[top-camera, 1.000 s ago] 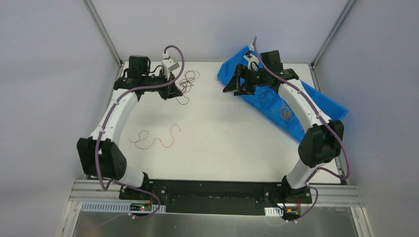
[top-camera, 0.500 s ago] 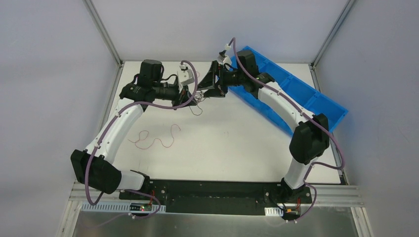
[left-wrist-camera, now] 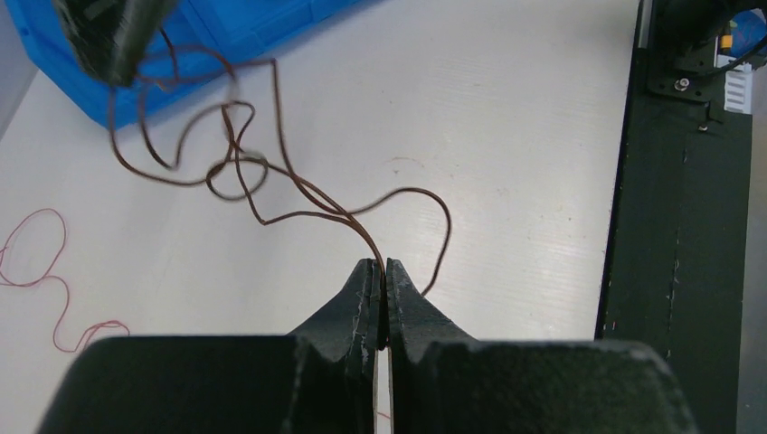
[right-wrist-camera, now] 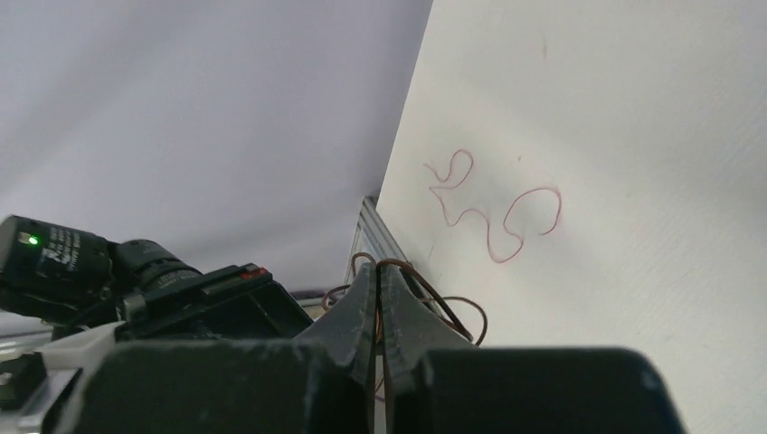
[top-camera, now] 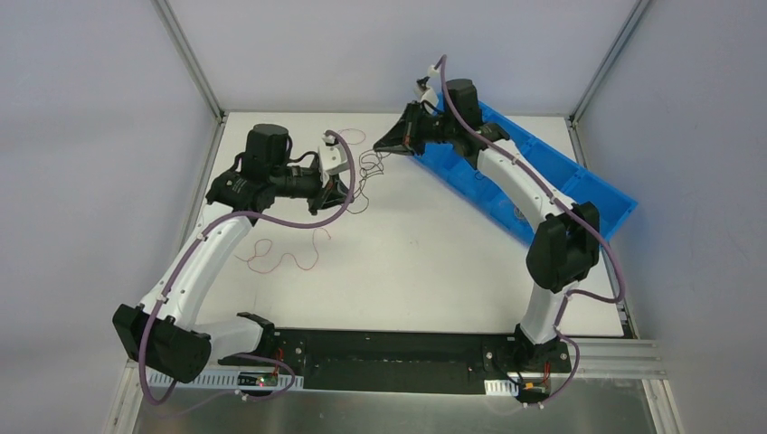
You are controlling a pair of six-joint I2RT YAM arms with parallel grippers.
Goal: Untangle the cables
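Nearest the bases, one loose red strand (top-camera: 282, 259) is seen lying alone on the tabletop (top-camera: 425, 262), well apart from the rest and already freed. Farther in, the left hand (left-wrist-camera: 381, 267) is kept pinched shut on a doubled run of the brown tangle (top-camera: 366, 170), as it was a second ago. The tangle is now hung in the air between the two hands, off the surface, instead of hanging from the left hand alone. The main change is on the right. The right hand (right-wrist-camera: 377, 271), wide open over the blue bin (top-camera: 552, 176) a second ago, has been swung across to the tangle. It is now clamped shut, with brown loops seen at its tips, so a hold on the far end is judged likely. This means the tangle is gripped at both ends and a pull-apart can be started; the knot in the middle is not yet undone. Beyond the hands, a pink strand (top-camera: 350, 136) is seen near the far edge. Room: the centre and near tabletop are open, so a pull toward the bases is judged safest. The bin corner is just beside the right hand, and the far edge and back wall are close, so little space is left there.
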